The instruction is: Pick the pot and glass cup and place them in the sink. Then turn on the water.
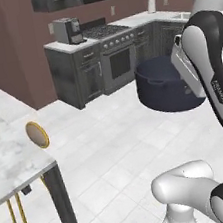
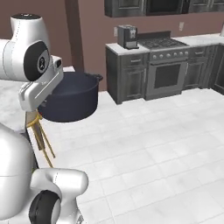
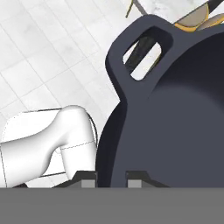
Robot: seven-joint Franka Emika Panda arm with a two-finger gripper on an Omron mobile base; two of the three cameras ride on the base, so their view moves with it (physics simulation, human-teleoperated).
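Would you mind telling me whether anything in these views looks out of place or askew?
Only the pot stands out: it hangs in mid-air above the floor, clamped by its rim in the gripper, with no counter beneath it. That fits a carry rather than a fault. Nothing looks spilled or damaged.

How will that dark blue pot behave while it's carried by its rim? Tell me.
The pot looks rigid, so it should not flex. It is wide and deep, and the pincer pinches only one edge of the rim, so it may tilt or swing. Its smooth wall could slip in that narrow grip.
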